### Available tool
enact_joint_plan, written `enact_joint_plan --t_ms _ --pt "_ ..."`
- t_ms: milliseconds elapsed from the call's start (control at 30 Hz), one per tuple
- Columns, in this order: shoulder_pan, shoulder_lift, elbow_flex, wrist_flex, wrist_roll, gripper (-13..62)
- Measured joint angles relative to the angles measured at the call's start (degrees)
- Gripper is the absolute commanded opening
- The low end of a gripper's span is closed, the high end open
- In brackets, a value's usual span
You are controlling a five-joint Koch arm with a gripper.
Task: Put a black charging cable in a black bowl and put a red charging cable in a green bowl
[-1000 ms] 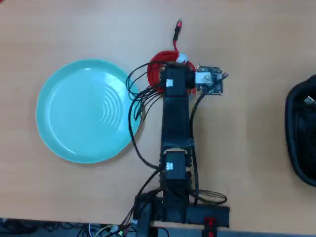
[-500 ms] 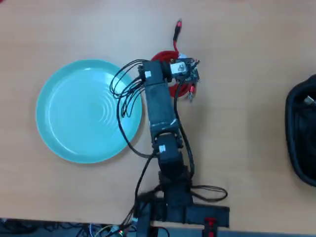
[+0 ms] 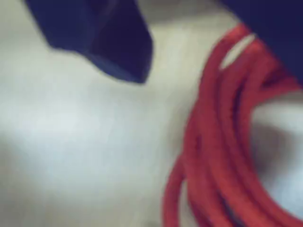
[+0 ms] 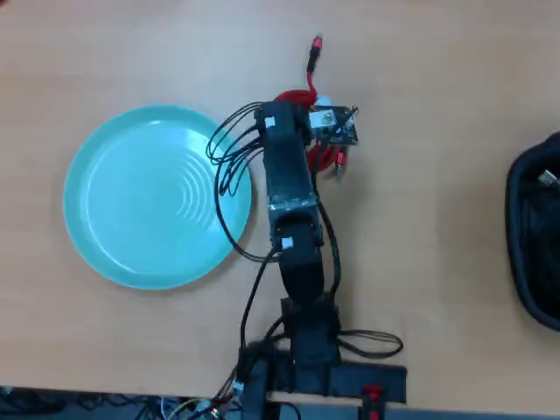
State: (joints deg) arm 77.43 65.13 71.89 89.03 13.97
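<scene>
your claw is hovering over the red charging cable, a bright round coil partly beneath it, plug end pointing away; you cannot tell its grip state.

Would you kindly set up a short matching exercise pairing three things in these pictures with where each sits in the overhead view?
Things:
1. pale turquoise round dish
2. bright red coiled cable
3. matte black rounded-square bowl

Places:
A. cut off by the right edge
B. left half of the wooden table
C. mostly hidden under the arm's head, near top centre

Pairs: 1-B, 2-C, 3-A
</scene>
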Motion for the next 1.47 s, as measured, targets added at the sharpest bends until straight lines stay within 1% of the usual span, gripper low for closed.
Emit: enact_joint_plan --t_ms 333,433,533,633,767,800,867,900,933,967,1000,1033,1267,1367,1467 --pt "-0.88 -3.78 0.0 0.0 3.78 41.0" --pt "-1.14 -4.22 0.0 0.0 3.87 37.7" --pt "-1.32 -4.22 -0.09 -0.44 4.04 31.1" --pt "-1.58 -5.1 -0.7 -0.97 4.04 22.8" --pt "-2.11 -6.94 -4.13 -0.97 4.04 16.0" --pt "-2.11 -7.21 -4.48 -0.88 4.04 13.2" --pt "-2.02 -7.65 -4.83 -0.88 4.13 4.1" --pt "-2.02 -7.73 -5.19 -0.88 4.13 -3.3" --pt "-2.02 -7.82 -5.27 -0.97 4.22 -8.7" --pt "-2.02 -7.82 -5.27 -0.97 4.13 -8.9" --pt "-2.2 -7.82 -5.36 -0.97 4.04 -6.2" --pt "-2.29 -7.91 -6.15 -0.88 4.22 -5.4" --pt "-2.2 -7.65 -6.86 -0.97 6.24 -6.1" --pt "-2.2 -3.6 -7.29 -0.88 6.33 -6.1" --pt "-2.02 2.99 -7.21 -0.79 6.59 -6.1"
